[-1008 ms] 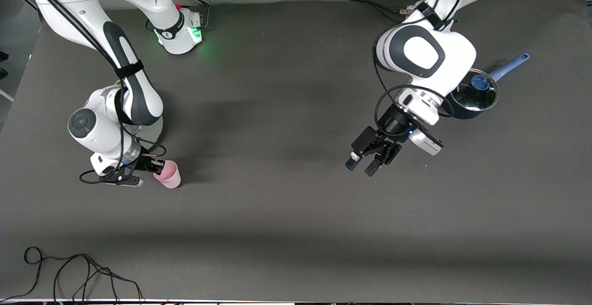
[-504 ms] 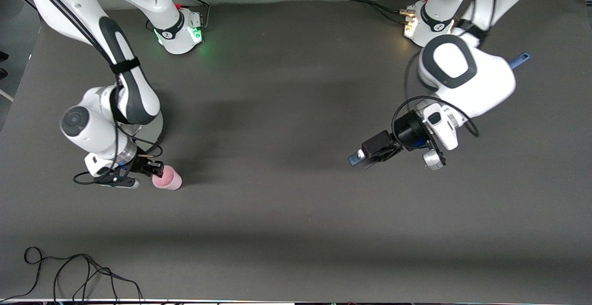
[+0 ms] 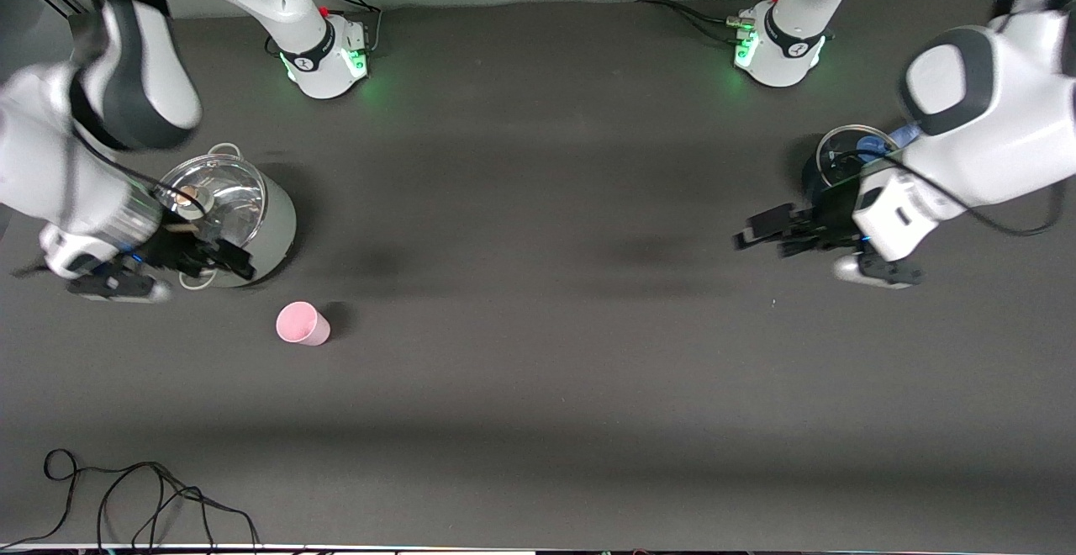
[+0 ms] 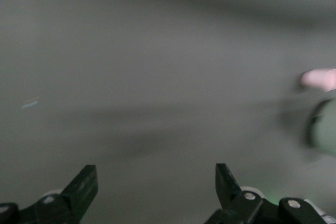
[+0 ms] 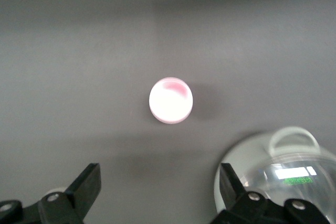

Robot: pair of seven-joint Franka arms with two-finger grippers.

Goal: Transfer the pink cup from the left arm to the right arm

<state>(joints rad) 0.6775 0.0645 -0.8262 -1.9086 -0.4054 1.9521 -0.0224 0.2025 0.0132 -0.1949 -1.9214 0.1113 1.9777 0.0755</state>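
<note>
Dark table [image 3: 538,387]: right gripper [image 3: 220,259] let go of cup [image 3: 302,324], backed off w/ fingers open; left gripper [image 3: 761,231] open too, prob. retreating. Handover looks done.

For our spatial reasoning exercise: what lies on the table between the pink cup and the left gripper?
Nothing: the front view shows only bare dark table from the pink cup to the left gripper, whose jaws stand open.

Matt pink plastic cup [image 3: 302,324]; off-white pot [image 3: 225,212]; matt table [image 3: 538,387].
</note>
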